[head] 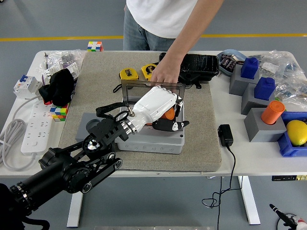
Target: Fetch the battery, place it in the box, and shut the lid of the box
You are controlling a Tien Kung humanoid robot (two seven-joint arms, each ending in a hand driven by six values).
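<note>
A grey box point(151, 143) sits on the felt mat point(96, 91) near the table's front. Its clear lid point(139, 86) stands upright at the back edge, and a person's hand point(163, 74) rests on the lid's top from the far side. My left hand point(178, 115), white with dark fingertips, hangs over the open box. Its fingers are curled around an orange battery point(168, 114), which shows only partly under the palm. I cannot tell whether the battery touches the box floor.
Two yellow tape measures point(128, 74) and a black case point(199, 64) lie behind the box. A black charger point(225, 134) with a cable lies to the right. Grey blocks with blue and orange pieces point(272, 112) stand far right, and a power strip point(36, 127) lies far left.
</note>
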